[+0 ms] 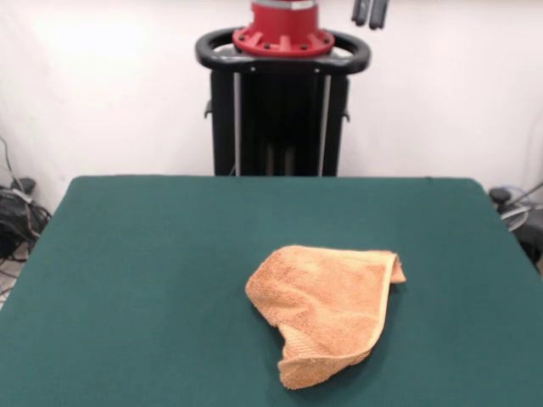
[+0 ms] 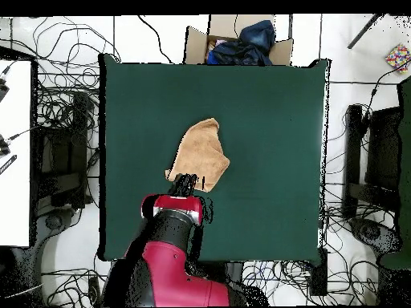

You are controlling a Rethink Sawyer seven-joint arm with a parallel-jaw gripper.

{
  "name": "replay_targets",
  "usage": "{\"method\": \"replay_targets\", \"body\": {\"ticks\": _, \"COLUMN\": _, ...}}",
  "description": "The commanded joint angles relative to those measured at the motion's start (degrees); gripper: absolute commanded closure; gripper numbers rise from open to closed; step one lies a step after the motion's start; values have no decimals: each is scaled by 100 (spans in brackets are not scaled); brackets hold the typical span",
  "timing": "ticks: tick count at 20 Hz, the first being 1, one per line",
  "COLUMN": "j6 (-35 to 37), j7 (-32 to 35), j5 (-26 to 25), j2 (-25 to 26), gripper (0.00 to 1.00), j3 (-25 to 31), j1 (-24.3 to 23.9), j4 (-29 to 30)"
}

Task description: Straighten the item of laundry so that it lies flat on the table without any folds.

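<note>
Crumpled towel (image 1: 327, 309) lies on green table (image 1: 127, 280); tool (image 1: 370, 12) state unclear; no writing legible.

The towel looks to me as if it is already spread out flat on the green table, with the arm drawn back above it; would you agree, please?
Not quite. The towel is not flat: the front view shows it crumpled, with a hemmed edge folded over itself. The rest holds: it lies on the green table, and the arm is drawn back, its tool up at the top edge.
</note>
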Motion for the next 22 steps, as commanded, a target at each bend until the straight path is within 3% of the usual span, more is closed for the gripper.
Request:
{"method": "replay_targets", "body": {"ticks": 1, "j6": -106, "j7": 1526, "j5": 414, "j2": 333, "gripper": 100, "j3": -157, "j1": 11, "j4": 518}}
{"method": "replay_targets", "body": {"ticks": 10, "j6": 542, "j7": 1050, "j5": 305, "j2": 663, "gripper": 100, "j3": -55, "j1": -4, "j4": 327}}
{"method": "replay_targets", "body": {"ticks": 22, "j6": 199, "j7": 1030, "j5": 43, "j2": 832, "gripper": 100, "j3": 326, "j1": -412, "j4": 195}}
